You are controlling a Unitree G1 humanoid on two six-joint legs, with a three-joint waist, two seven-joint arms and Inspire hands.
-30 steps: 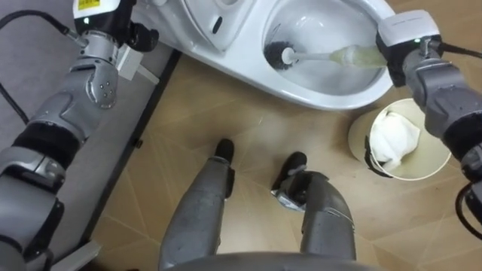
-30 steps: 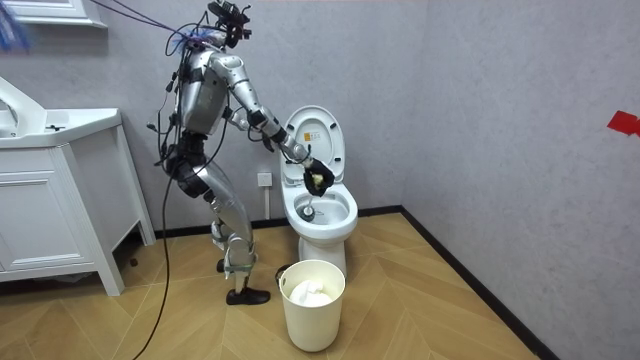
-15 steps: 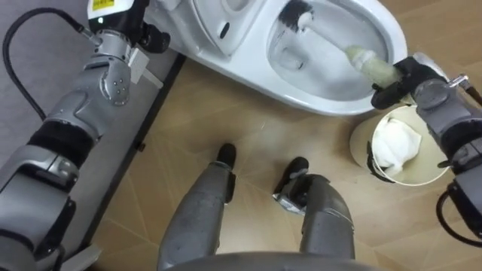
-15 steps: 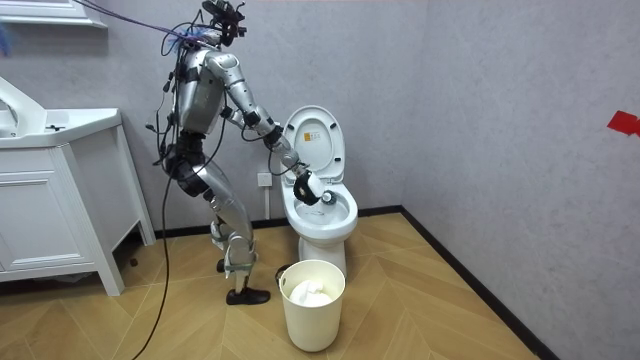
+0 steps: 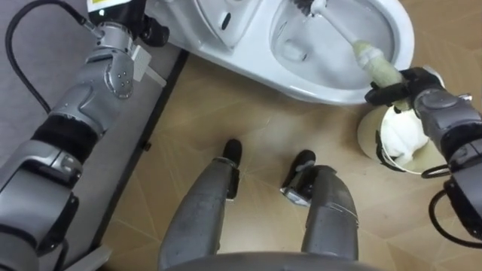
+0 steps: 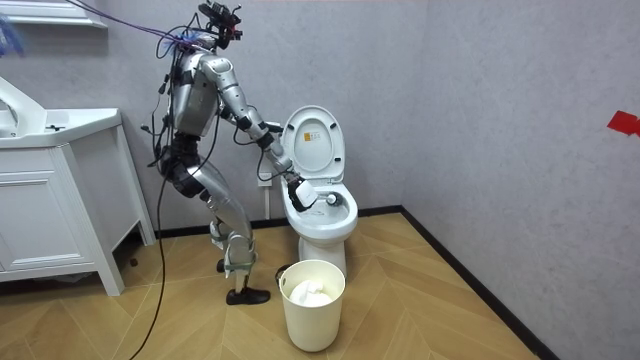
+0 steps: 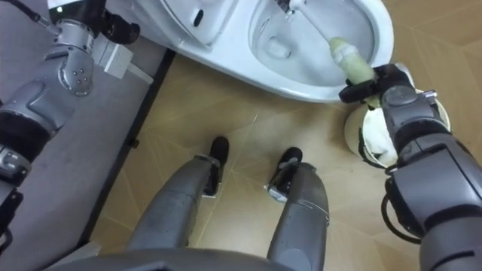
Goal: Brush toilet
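The white toilet has its lid raised and its bowl open at the top of the eye views. A toilet brush reaches into the bowl: the dark bristle head is at the far side, and the white shaft runs back to a pale green grip. My right hand is shut on that grip, just outside the bowl's near rim and above the bin. My left hand is at the top left beside the toilet's base, its fingers cut off by the picture's edge.
A cream waste bin with crumpled white paper stands on the wood floor right of my feet and close under my right hand. A grey wall panel runs along my left. In the room view a white vanity cabinet stands behind me.
The brush head has swept from the bowl's left end to its far side. My right hand has drawn back and down to the near rim over the bin. The left arm stays put.
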